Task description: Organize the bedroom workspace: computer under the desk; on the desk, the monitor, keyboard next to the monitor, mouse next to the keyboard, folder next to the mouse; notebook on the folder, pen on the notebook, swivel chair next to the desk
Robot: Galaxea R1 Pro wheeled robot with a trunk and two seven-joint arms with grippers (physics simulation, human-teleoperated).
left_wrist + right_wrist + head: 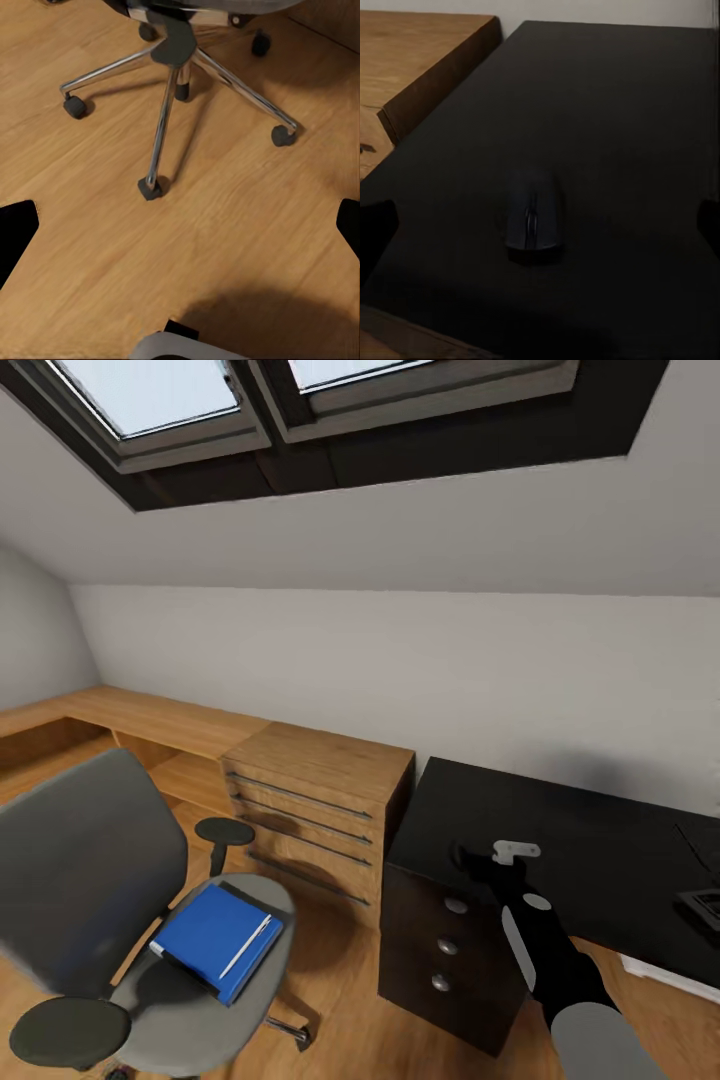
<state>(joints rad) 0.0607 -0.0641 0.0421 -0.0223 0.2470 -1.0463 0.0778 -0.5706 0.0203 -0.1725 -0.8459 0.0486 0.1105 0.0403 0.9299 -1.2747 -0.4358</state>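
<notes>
The grey swivel chair (90, 880) stands on the floor at the left. On its seat lies the blue folder (215, 940) with the pale pen (246, 946) on top. The chair's chrome base (169, 90) shows under my open left gripper (180, 225), which hangs above the wooden floor. My right gripper (490, 855) is over the near left corner of the black desk (600, 830). It is open, and the black mouse (534, 214) rests on the desk top between and just ahead of its fingers (375, 232). Notebook and monitor are out of view; the white computer shows in part under the desk.
A light wooden chest of drawers (320, 800) stands between the chair and the desk's black drawer unit (445, 950). A low wooden ledge (150, 720) runs along the sloped wall. A dark grey corner (705, 905) of something lies on the desk at the right edge.
</notes>
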